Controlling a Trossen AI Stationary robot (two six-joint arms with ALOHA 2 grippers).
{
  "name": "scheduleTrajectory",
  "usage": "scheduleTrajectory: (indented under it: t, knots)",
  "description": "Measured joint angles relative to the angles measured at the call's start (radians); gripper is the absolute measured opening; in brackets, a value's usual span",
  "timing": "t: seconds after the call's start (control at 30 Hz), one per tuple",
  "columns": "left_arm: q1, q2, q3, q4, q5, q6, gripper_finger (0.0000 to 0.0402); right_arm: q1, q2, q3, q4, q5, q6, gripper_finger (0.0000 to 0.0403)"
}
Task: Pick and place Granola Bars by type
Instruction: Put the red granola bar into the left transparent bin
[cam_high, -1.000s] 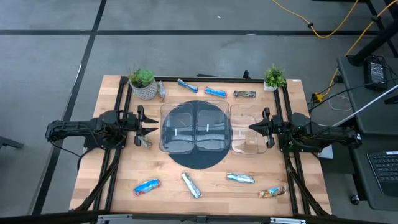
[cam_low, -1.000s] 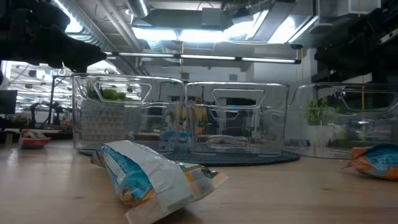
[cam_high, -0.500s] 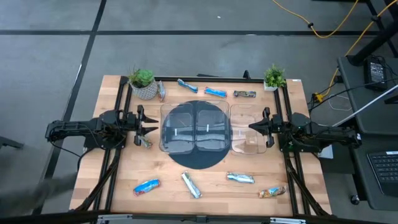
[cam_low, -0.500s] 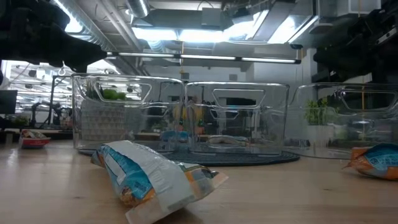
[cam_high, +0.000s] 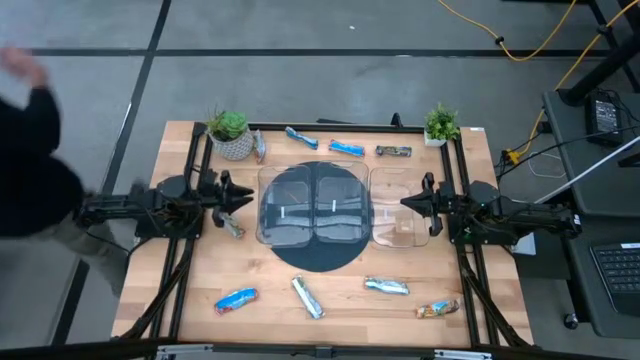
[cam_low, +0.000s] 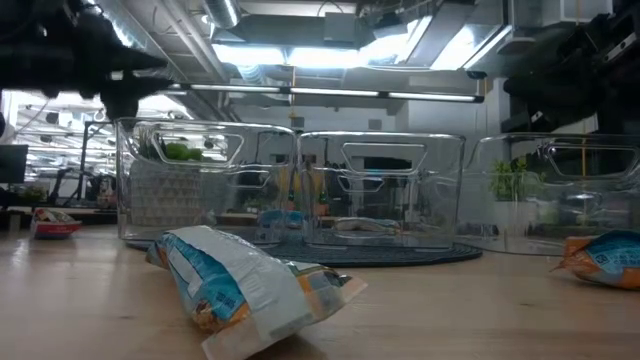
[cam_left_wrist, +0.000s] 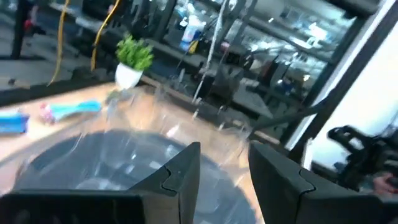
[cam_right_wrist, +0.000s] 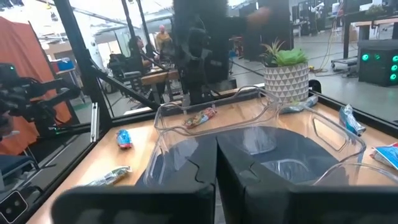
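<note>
Change, left arm: we note that the left gripper (cam_high: 236, 196) has shifted from its earlier pose, now angled slightly toward the table's far side, above the small silver-wrapped bar (cam_high: 232, 227) beside the trays. Its fingers (cam_left_wrist: 180, 180) stand spread, holding nothing.

Change, surroundings: a person in dark clothing (cam_high: 30, 165) has entered at the table's left edge; only a blurred part of them showed half a second ago.

Right arm: the right gripper (cam_high: 412, 205) is unchanged, waiting at the right-hand clear plastic tray (cam_high: 398, 238), fingers pressed together.

Bars: the shiny wrapped granola bars have not moved. Four lie at the far edge, e.g. the bright blue bar (cam_high: 346, 148); four lie near the front, e.g. the blue-and-white bar (cam_high: 236, 299).

Trays: the two clear trays on the dark round mat (cam_high: 315, 258) appear empty.

Task meaning: we judge sorting has not begun; the left arm looks to be starting its first approach.
</note>
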Motion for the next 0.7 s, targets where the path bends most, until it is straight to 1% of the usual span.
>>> scheduleTrajectory:
  t: [0.07, 0.13, 0.23, 0.33, 0.4, 0.47, 0.57, 0.7]
  knots:
    - [0.0, 0.007, 0.053, -0.028, -0.009, 0.008, 0.0127, 0.0, 0.0, 0.0, 0.0, 0.0, -0.003, 0.0008]
    - [0.0, 0.039, 0.143, -0.107, -0.022, 0.024, 0.0127, 0.0, 0.0, 0.0, 0.0, 0.0, -0.001, 0.0008]
    - [0.0, 0.132, 0.349, -0.347, -0.045, 0.04, 0.0127, 0.0, 0.0, 0.0, 0.0, 0.0, -0.001, 0.0008]
    - [0.0, 0.275, 0.578, -0.633, -0.096, 0.025, 0.0127, 0.0, 0.0, 0.0, 0.0, 0.0, -0.001, 0.0008]
    - [0.0, 0.371, 0.715, -0.747, -0.121, 0.005, 0.0127, 0.0, 0.0, 0.0, 0.0, 0.0, -0.002, 0.0008]
    - [0.0, 0.454, 0.827, -0.812, -0.124, 0.0, 0.0127, 0.0, 0.0, 0.0, 0.0, 0.0, -0.002, 0.0008]
    - [0.0, 0.556, 0.957, -0.868, -0.12, -0.002, 0.0127, 0.0, 0.0, 0.0, 0.006, 0.0, -0.003, 0.0008]
    - [0.0, 0.643, 1.063, -0.936, -0.08, -0.005, 0.0127, 0.0, 0.0, 0.0, 0.008, 0.0, -0.004, 0.0008]
